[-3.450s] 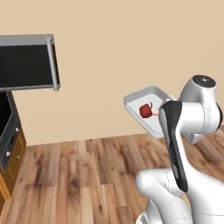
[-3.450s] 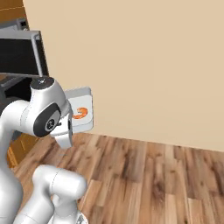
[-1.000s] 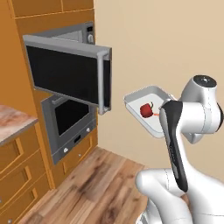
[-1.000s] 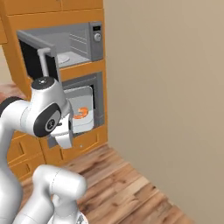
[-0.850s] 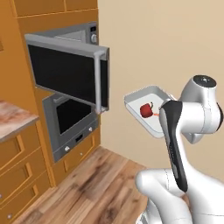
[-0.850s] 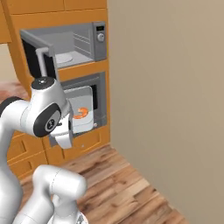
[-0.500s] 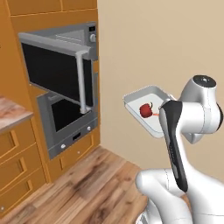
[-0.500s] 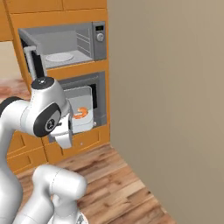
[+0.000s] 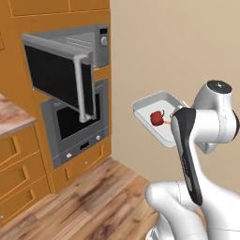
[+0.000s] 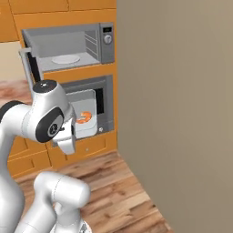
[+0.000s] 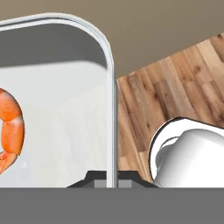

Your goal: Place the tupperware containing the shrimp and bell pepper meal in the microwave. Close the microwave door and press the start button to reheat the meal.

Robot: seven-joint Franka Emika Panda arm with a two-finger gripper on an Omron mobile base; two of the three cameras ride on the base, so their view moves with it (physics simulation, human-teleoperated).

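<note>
Left base view shows the red pepper (image 9: 156,118) in the tupperware (image 9: 146,104); hand view shows the shrimp (image 11: 10,124), gripper (image 11: 112,176) pinching the rim, held aloft over wood floor (image 9: 98,197), microwave (image 10: 68,43) open

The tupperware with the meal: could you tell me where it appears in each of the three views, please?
Left base view: tupperware right of centre, beside the arm.
Right base view: left of centre, before the oven.
Hand view: left half, rim between the fingertips.
Shared landmark: the open microwave, upper left in both base views.
</note>
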